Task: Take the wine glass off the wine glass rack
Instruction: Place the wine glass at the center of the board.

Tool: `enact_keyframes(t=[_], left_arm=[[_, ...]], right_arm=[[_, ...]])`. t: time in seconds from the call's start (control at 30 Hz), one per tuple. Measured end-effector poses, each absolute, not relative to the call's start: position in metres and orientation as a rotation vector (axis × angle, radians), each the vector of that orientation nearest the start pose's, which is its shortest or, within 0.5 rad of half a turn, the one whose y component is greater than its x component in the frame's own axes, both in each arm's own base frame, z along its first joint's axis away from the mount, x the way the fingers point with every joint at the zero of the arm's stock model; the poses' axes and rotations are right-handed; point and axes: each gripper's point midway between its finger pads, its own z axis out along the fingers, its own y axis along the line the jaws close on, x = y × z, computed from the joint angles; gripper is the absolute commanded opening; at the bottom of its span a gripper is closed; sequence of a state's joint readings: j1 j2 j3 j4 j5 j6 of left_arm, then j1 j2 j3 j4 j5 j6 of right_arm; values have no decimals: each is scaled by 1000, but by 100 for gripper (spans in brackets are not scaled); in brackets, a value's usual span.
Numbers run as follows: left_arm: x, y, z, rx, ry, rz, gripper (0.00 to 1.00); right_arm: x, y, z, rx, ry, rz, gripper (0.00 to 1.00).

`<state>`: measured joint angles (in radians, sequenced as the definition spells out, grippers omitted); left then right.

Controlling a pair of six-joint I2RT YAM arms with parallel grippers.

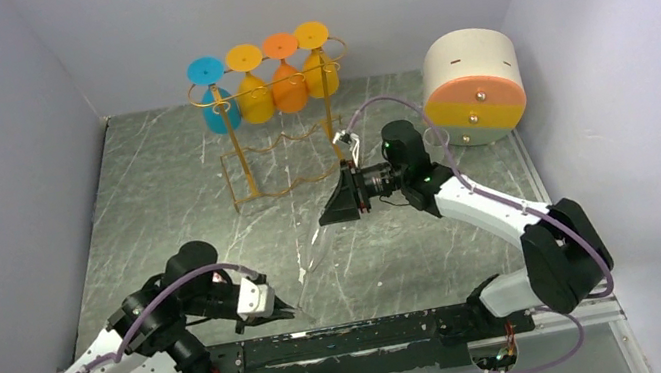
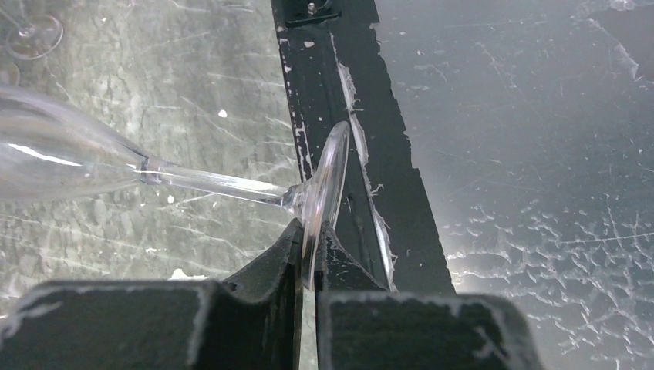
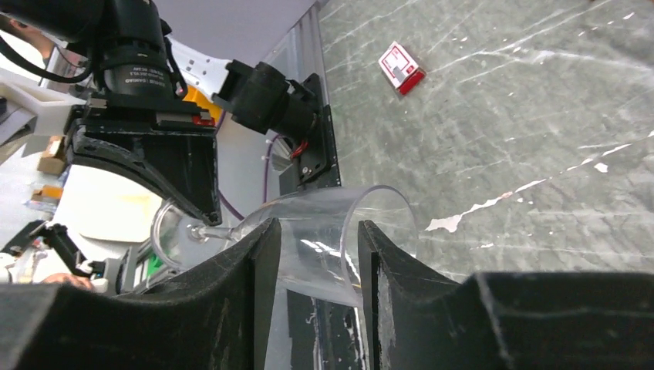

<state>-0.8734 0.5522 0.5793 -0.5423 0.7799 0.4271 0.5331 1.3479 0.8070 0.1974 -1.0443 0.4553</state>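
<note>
Left hand (image 2: 308,240): nearest the left wrist camera. Its two fingers are together, clamped on the edge of the round foot of the wine glass.
Wine glass (image 2: 216,183): clear and off the rack, held on its side in the air above the tabletop between the two hands. The foot is at the left hand, and the thin stem runs from it to the bowl, which reaches toward the right hand.
Right hand (image 3: 315,231): its fingers are part-way apart, one inside the bowl's mouth and one outside it. Only the bowl's thin wall is between them, and they are not closed on it.
Wine glass rack (image 1: 242,166): a gold wire stand, upright toward the far side of the tabletop, well apart from the held glass.
On the rack: a row of glasses hangs upside down from the top bars, feet uppermost. From left to right they are a blue glass (image 1: 219,112), yellow glass (image 1: 253,98), orange glass (image 1: 289,87) and second yellow glass (image 1: 321,74).
Drum (image 1: 472,87): white and lying on its side to the right of the rack, with a front face in orange, yellow and grey.
Tabletop (image 1: 167,204): dark grey, streaked with white marks.
Black strip (image 1: 361,333): runs along the near edge between the arm bases.
</note>
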Motion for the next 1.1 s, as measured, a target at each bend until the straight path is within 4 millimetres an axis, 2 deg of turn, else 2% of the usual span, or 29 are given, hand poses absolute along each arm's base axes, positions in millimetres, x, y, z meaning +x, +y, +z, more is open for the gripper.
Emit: enact_keyframes(t=[0.07, 0.27, 0.37, 0.4, 0.47, 0.5, 0.73, 0.77, 0.8, 0.87, 1.0, 1.1], left_arm=[[45, -225, 179, 1627, 1343, -1074, 7], [46, -223, 182, 1620, 1322, -1042, 7], [47, -222, 182, 1615, 1317, -1032, 7], [47, -222, 181, 1617, 1318, -1031, 7], [48, -222, 180, 1617, 1324, -1022, 7], [49, -222, 179, 1617, 1328, -1018, 7], [53, -221, 173, 1610, 1356, -989, 7], [53, -221, 173, 1610, 1357, -987, 7], [54, -221, 173, 1609, 1359, -983, 7], [56, -220, 172, 1605, 1367, -967, 7], [63, -217, 169, 1592, 1389, -915, 7], [68, -215, 168, 1596, 1385, -873, 7]], right_arm=[[198, 306, 211, -862, 1909, 1654, 41], [194, 305, 230, -903, 1816, 1697, 22], [191, 304, 237, -916, 1772, 1705, 19], [191, 304, 238, -917, 1763, 1707, 21], [191, 304, 239, -917, 1754, 1710, 38], [192, 303, 239, -914, 1752, 1713, 42], [190, 302, 238, -922, 1745, 1715, 40], [190, 302, 239, -926, 1741, 1714, 43], [189, 302, 239, -929, 1735, 1713, 51], [186, 300, 241, -935, 1723, 1711, 55], [183, 299, 246, -963, 1689, 1697, 56], [184, 298, 245, -997, 1698, 1674, 53]])
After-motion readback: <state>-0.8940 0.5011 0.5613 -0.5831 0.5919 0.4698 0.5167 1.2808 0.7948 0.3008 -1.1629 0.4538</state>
